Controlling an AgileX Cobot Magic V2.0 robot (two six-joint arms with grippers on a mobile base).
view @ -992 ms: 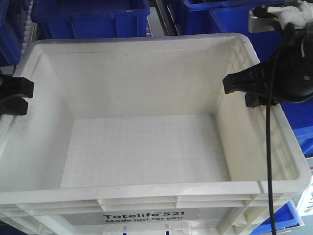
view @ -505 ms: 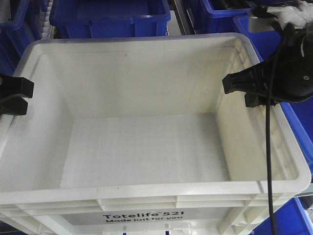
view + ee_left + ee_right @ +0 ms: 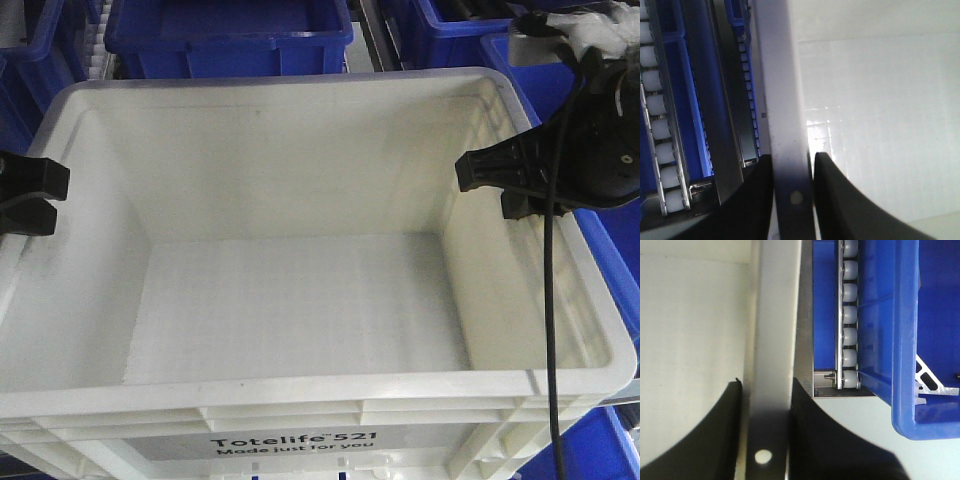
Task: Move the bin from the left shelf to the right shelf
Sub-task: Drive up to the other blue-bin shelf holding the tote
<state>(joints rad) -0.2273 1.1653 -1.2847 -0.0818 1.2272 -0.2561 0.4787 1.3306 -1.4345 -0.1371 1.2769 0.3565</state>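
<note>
The bin, a large white tote printed "Totelife 521", fills the front view and is empty. My left gripper is shut on its left rim, and my right gripper is shut on its right rim. In the left wrist view the white rim runs between the two black fingers of the left gripper, which press on both sides. The right wrist view shows the same: the rim is clamped in the right gripper.
Blue bins stand close behind the white bin, and another blue bin is at its right. Roller tracks of the shelf run beside both rims. A black cable hangs over the bin's right side.
The blue bins behind have slid to the right in the front view, mostly in the first half second. The bin and both grippers keep their places in view.
</note>
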